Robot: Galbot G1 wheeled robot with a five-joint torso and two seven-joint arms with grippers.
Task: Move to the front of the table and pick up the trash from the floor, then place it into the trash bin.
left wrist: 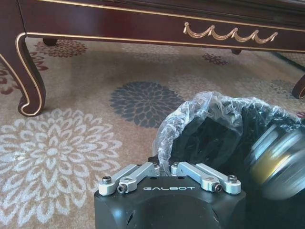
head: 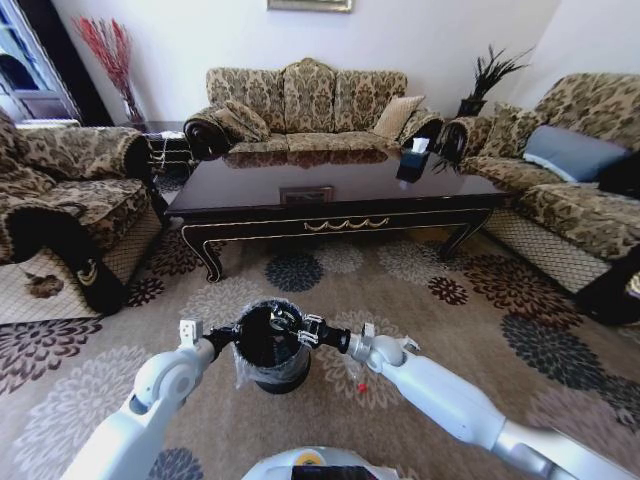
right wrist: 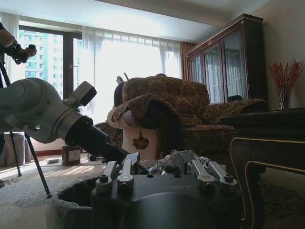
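- Nearest you, both white arms reach forward and meet at the trash bin (head: 268, 376), which stands on the flowered carpet directly before the robot.
- Beyond the bin, the table (head: 300, 185) runs broadside across the room, its gold-trimmed apron facing the bin.
- At the bin, the liner bag puffs above the black rim. The left gripper (head: 232, 338) sits against the rim on the robot's left, and it is clenched on the liner.
- Over the bin's mouth, the right gripper (head: 290, 325) hangs just above the rim. Something clear and crumpled lies ahead of it in the right wrist view. It could be liner or bottle, but the gripper is opening.
- Beside the bin on the robot's right, the trash (head: 362, 386) shows as one tiny red bit on the carpet, just under the right forearm.
- Judged from that, the right arm is nearer. The bit lies behind and below that gripper, on the side away from the table. It is too small to give a long axis or heading.
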